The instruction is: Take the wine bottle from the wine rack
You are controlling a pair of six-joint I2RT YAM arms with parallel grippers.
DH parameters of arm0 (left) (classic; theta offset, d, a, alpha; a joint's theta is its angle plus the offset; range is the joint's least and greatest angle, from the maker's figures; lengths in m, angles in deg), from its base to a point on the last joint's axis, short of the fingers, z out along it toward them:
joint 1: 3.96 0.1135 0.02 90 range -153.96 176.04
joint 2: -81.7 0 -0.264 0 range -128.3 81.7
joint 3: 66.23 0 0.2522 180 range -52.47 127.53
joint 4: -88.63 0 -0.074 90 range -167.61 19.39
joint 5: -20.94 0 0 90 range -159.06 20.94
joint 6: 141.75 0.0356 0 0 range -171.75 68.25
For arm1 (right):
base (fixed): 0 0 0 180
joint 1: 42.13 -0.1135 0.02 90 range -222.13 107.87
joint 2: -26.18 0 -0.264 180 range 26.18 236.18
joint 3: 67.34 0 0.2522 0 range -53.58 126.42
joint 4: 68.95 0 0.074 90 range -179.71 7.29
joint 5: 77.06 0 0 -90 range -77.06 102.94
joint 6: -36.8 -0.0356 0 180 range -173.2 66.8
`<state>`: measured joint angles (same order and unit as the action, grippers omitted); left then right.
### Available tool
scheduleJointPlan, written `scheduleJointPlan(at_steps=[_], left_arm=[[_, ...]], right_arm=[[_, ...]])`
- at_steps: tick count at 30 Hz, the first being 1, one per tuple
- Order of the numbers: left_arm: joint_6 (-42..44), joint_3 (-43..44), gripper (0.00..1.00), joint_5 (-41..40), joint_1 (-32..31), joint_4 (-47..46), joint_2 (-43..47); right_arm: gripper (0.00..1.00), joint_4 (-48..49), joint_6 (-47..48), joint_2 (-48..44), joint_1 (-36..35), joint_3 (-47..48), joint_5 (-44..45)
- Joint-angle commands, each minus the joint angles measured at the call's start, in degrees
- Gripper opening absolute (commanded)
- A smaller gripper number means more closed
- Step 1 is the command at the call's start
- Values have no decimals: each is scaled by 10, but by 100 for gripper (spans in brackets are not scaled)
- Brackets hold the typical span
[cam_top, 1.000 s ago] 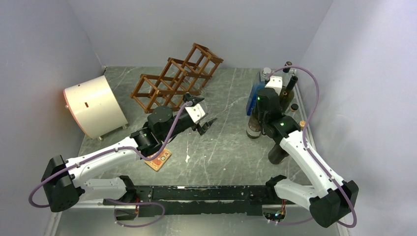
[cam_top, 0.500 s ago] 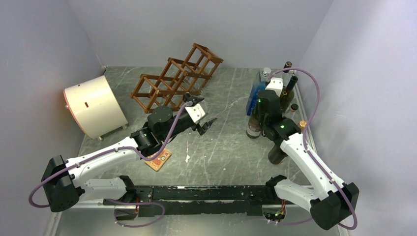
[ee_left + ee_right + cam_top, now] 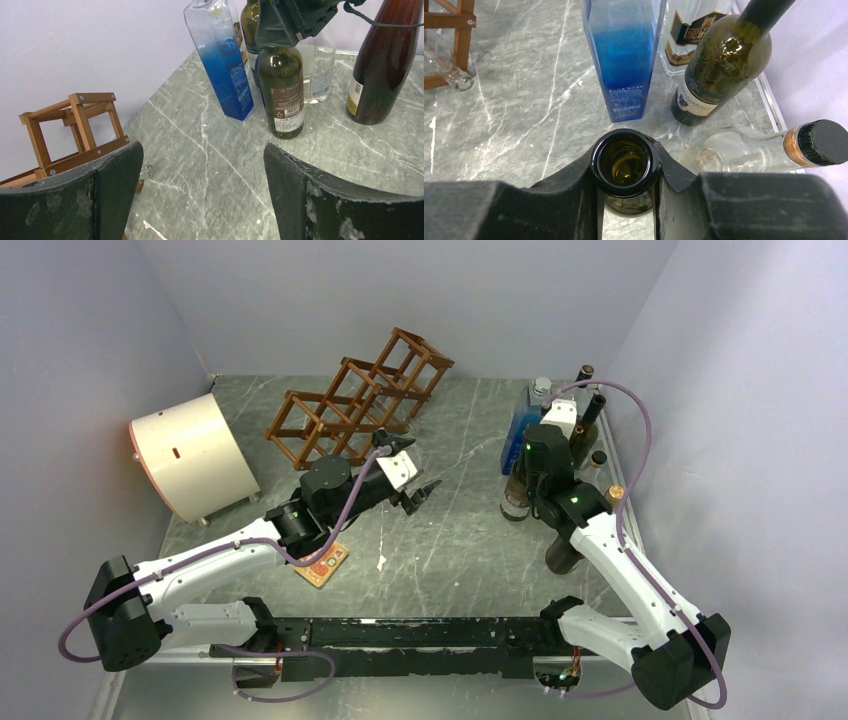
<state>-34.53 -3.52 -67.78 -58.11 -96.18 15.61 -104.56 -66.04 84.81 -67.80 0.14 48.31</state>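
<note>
The reddish-brown wooden wine rack (image 3: pixel 360 400) stands at the back of the table; its end shows in the left wrist view (image 3: pixel 75 125) and the right wrist view (image 3: pixel 454 20). A clear glass neck (image 3: pixel 451 72) sticks out of its lowest cell. My right gripper (image 3: pixel 533 462) is shut on the open mouth of a dark olive wine bottle (image 3: pixel 625 162), which stands upright on the table (image 3: pixel 516 500) and shows in the left wrist view (image 3: pixel 284 90). My left gripper (image 3: pixel 410 466) is open and empty above the marble, right of the rack.
Upright bottles crowd the right gripper: a blue square one (image 3: pixel 624 55), a dark green one (image 3: pixel 719 65), a clear capped one (image 3: pixel 764 150) and a dark red-brown one (image 3: pixel 565 550). A cream drum (image 3: pixel 190 455) lies at the left. A small card (image 3: pixel 322 565) lies under the left arm.
The right arm has shifted slightly while holding the bottle's mouth; the bottle stays in place. The left arm has not moved.
</note>
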Motion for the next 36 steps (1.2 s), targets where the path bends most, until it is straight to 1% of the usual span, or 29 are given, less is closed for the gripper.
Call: scheduleJointPlan(at_steps=[1,2,3,8,12,19,23,28,33,36], left_arm=[[5,13,93,-6,3,-9,6],[5,13,93,-6,3,-9,6],[4,13,93,-5,3,-9,6],[4,13,93,-6,3,-9,8],[4,13,93,-6,3,-9,8],[3,14,93,-7,3,-9,7],[-2,13,93,-7,3,-12,7],[-16,11,93,2,17,-19,8],[-37,10,93,13,44,-26,10],[-44,8,93,15,71,-31,14]], right_arm=[[35,13,5,-13,4,-4,13],[40,12,7,-15,4,-4,12],[44,13,8,-17,4,-4,11],[52,10,9,-23,4,0,4],[56,7,10,-24,4,8,-4],[67,-3,20,-31,4,29,-14],[71,-8,25,-40,4,34,-26],[74,-19,37,-50,5,68,-36],[77,-24,69,-61,4,90,-59],[79,-31,85,-66,4,103,-68]])
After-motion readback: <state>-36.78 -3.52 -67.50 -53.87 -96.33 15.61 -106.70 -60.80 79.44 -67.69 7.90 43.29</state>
